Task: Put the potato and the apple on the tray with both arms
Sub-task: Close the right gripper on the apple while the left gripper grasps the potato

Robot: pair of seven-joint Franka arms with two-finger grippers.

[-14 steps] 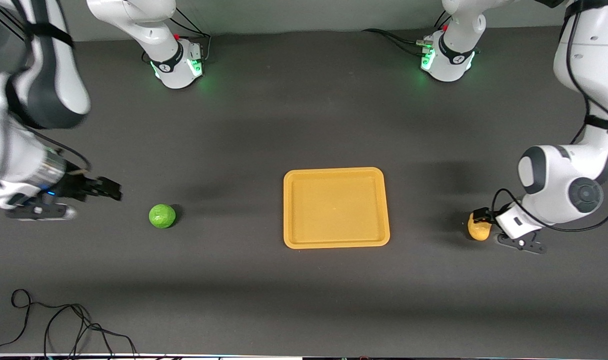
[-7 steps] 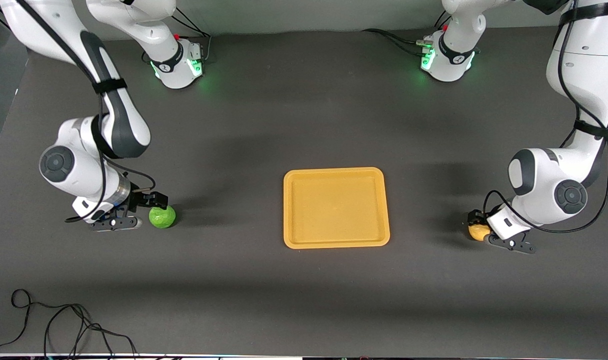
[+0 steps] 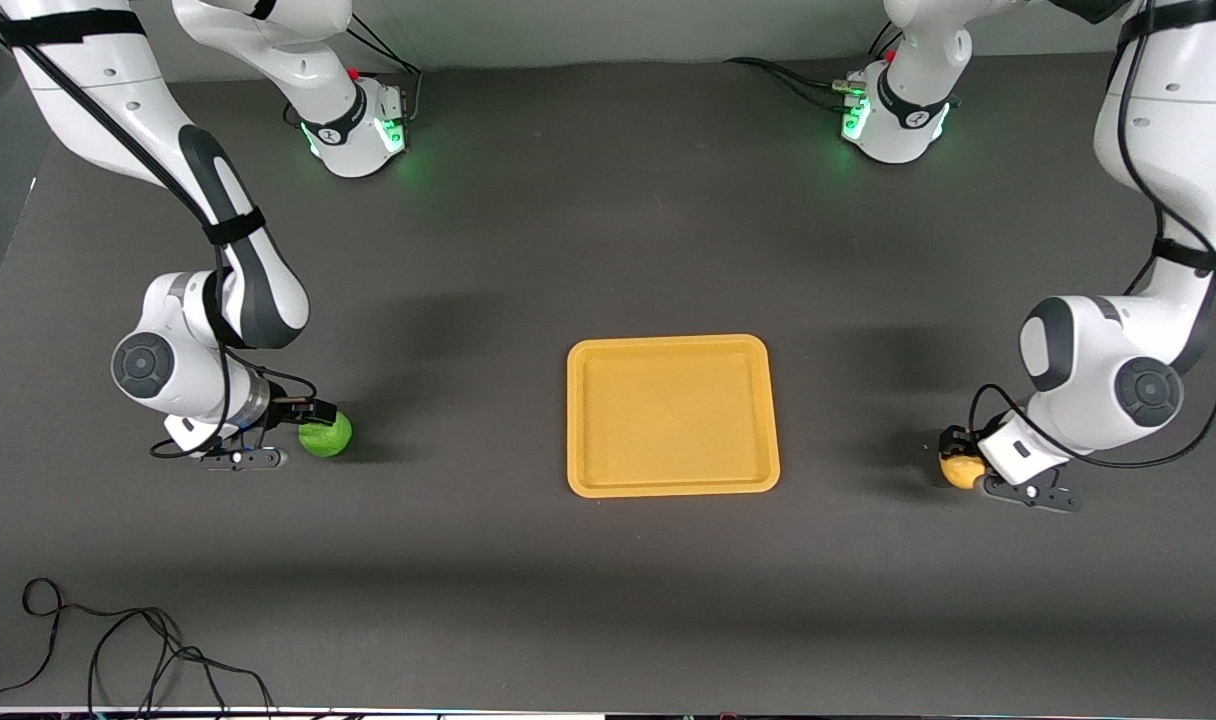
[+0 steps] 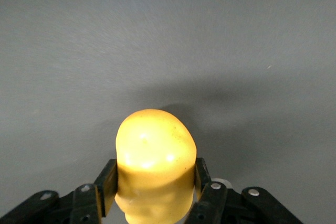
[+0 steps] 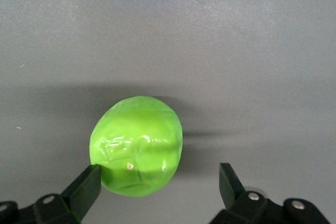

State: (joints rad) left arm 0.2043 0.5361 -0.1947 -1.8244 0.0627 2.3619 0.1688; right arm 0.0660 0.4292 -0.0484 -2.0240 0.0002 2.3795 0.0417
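Since a second ago the right gripper has swung in, jaws apart around the apple on the counter, while the left gripper now clamps the potato, both well apart from the empty tray.

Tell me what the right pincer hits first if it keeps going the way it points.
The apple: it already sits between the right pincer's open fingers, off-centre toward one; depth is hard to judge.
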